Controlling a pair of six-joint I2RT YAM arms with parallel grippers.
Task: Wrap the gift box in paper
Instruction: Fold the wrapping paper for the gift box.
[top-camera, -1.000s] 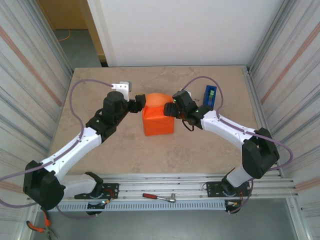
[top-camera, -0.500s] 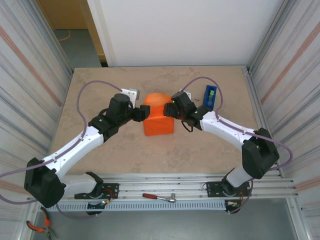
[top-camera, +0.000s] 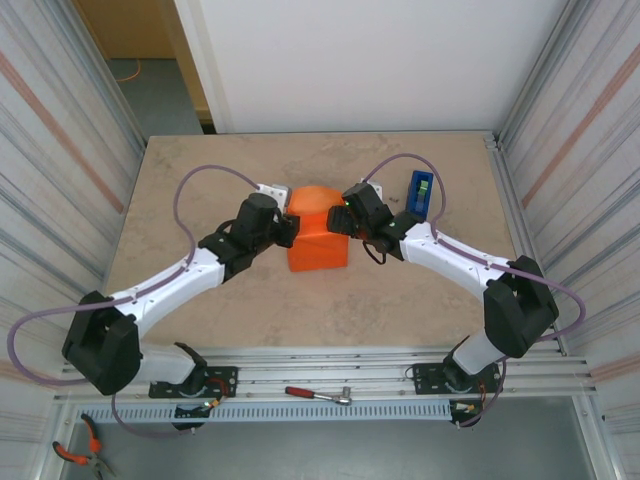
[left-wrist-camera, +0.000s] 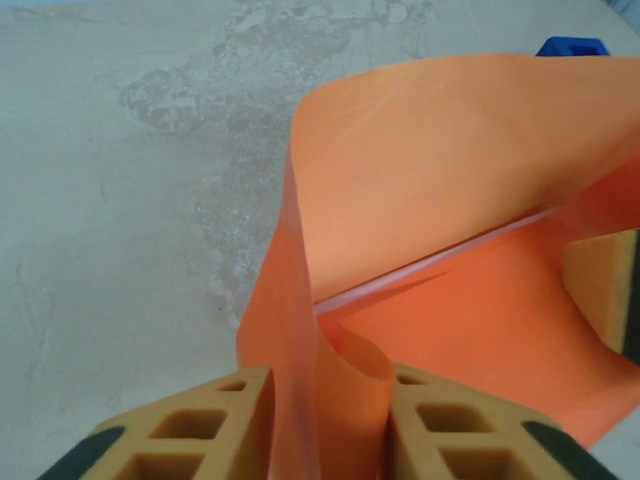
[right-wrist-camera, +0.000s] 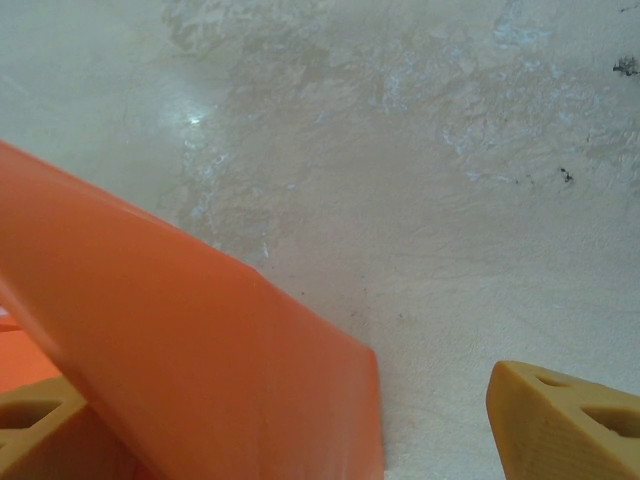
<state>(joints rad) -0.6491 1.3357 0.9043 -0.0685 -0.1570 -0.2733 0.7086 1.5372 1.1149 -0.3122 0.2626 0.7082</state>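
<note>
The orange paper (top-camera: 318, 245) sits on the tan table (top-camera: 200, 180), near the blue tape dispenser (top-camera: 421, 192), on that thing's left-arm side. The paper is folded up into a blocky shape, with a round hump at the far end.

The right gripper (top-camera: 340, 217) is between the blue tape dispenser and the paper, at the paper's far corner. Its fingers (right-wrist-camera: 565, 415) are spread wide apart. In the right wrist view a flap of the paper slopes down across the gap and lies over one finger. The other finger is well apart from the flap, with bare table around it.

The left gripper (top-camera: 291, 228) is on the side of the paper away from the blue tape dispenser, touching the paper's edge. Its fingers (left-wrist-camera: 190, 430) are close together and pinch a loose fold of the paper. Above that fold the sheet stands up tall and curls over. A thin pale line runs across the paper there.

The white wrist part of the left arm is just behind the left gripper, farther from the blue tape dispenser than the paper is.
</note>
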